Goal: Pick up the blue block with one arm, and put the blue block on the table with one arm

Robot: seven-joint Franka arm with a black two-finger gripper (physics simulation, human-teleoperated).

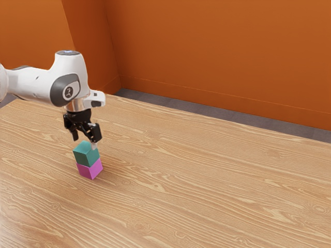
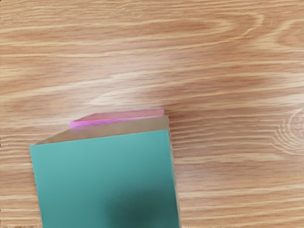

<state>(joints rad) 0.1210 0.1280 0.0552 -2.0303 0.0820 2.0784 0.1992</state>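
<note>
The blue block [image 1: 86, 154], more green than blue, is set on top of the pink block [image 1: 90, 169], so it is held up off the bench [image 1: 207, 181]. On the clock face of the exterior view, the pink block is found at about five o'clock from it. The claw [image 1: 85, 141] is held just above the blue block, which is placed at six o'clock from it. The claw is let go: its two fingers [image 1: 96, 135] are spread apart, and nothing is pinched. No long side can be picked out on the blue block, so it could likely be gripped by either pair of sides. A small drop would seem to be needed, with one finger put down on each side. If that drop is crooked, the top could be bumped and the stack knocked over. In the exterior view, the gap between the fingers is shown, with the white arm [image 1: 32, 82] reached in from nine o'clock. In the wrist view, the flat top is seen with a dark shadow on it, and a thin pink strip is seen past one edge.
</note>
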